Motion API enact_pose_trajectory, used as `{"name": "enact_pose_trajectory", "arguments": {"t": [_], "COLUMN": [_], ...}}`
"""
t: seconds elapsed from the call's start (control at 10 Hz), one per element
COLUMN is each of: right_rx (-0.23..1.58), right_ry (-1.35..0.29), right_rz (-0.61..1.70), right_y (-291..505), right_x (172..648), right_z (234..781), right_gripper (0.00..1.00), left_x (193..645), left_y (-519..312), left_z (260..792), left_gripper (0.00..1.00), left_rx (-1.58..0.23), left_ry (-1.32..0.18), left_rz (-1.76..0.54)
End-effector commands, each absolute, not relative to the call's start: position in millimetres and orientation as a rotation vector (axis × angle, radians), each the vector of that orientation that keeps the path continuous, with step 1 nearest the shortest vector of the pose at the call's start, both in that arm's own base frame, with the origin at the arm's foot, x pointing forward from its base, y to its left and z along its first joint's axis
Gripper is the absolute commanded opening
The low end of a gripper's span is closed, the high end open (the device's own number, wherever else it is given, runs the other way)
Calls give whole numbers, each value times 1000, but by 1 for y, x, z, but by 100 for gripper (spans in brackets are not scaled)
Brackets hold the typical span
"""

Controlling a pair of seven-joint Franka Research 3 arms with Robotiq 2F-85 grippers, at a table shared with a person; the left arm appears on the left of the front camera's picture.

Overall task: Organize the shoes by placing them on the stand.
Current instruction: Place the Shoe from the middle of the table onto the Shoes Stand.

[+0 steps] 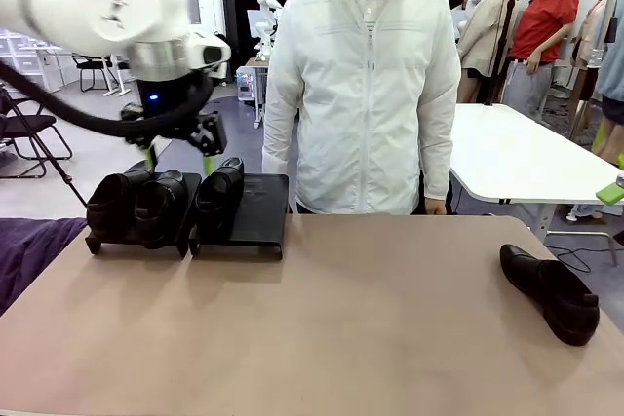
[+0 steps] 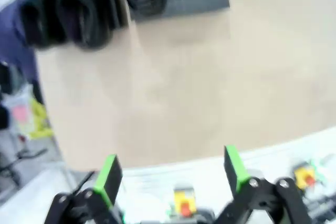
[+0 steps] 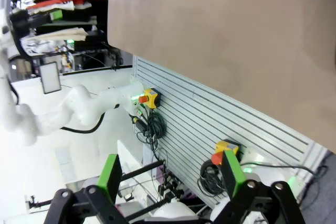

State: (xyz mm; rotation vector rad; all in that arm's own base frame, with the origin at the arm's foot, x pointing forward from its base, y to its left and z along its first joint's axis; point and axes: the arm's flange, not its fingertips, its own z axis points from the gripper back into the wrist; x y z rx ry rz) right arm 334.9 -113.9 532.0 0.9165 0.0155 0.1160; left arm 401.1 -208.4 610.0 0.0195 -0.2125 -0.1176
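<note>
Hovering spread and empty high up and short of the stand [image 1: 255,204], the left gripper [image 1: 178,156] hangs clear of the three shoes [image 1: 156,204] resting on it; a fourth shoe [image 1: 552,291] lies on the table [image 1: 370,338], well right of the stand. The right gripper [image 3: 170,174] is spread too, holding nothing.

Mid table [image 1: 341,309] bare, wide open for a pass. Right stand tray [image 1: 255,209]: right half free, approach clear from the front. Left tray [image 1: 107,236] full w/ two shoes. Left gripper [image 1: 178,155] hangs high and short of the trays, not blocking from above. Person [image 1: 366,85] close behind far edge. Lone shoe [image 1: 551,291] at far right, room all round.
</note>
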Motion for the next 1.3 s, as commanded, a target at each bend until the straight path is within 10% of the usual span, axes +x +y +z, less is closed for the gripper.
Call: {"name": "enact_pose_trajectory", "arguments": {"t": [0.0,0.5,0.6,0.7,1.2], "right_rx": [911,911,911,911,911], "right_ry": [9,9,9,9,9], "right_rz": [143,143,143,143,143], "right_y": [-118,-118,-118,-118,-118], "right_x": [334,334,334,334,334], "right_z": [534,534,534,534,534], "right_gripper": [100,100,100,100,100], "left_x": [376,385,395,377,377], "left_y": [-167,-59,-43,-58,-58], "left_z": [579,460,450,483,483], "left_gripper": [100,100,85,85,85], "left_rx": [-150,-789,-879,-622,-622], "left_ry": [-98,-408,-529,-262,-262], "left_rz": [-19,106,185,194,194]}}
